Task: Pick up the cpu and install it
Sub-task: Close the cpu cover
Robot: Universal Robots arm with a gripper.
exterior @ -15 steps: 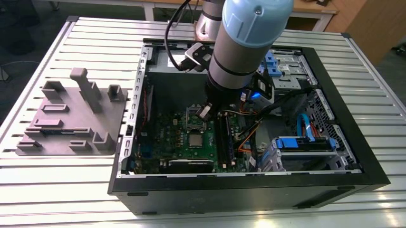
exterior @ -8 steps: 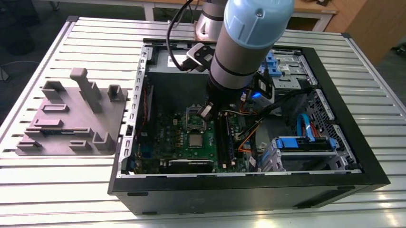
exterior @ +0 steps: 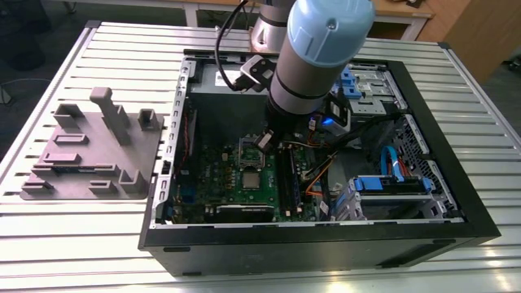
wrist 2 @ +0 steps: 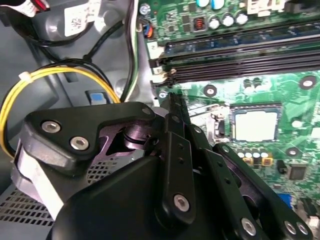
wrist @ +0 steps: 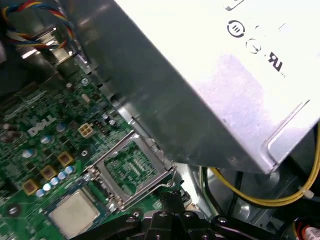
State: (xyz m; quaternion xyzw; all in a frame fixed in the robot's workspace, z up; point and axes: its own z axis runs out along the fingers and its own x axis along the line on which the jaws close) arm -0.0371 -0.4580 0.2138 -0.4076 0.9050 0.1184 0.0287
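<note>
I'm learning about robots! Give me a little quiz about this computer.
1. True or false: the claw holds the cpu.
2. The socket lid is: A) open B) shut C) missing.
3. Fill in: the wire beside the power supply is ____.
Key: 1 false, the cpu lies on the motherboard; 2 A; 3 yellow.

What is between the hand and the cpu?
Nothing covers the cpu; its top is bare. But the open metal frame beside it tilts up on the side nearest the hand, partly between them.
</note>
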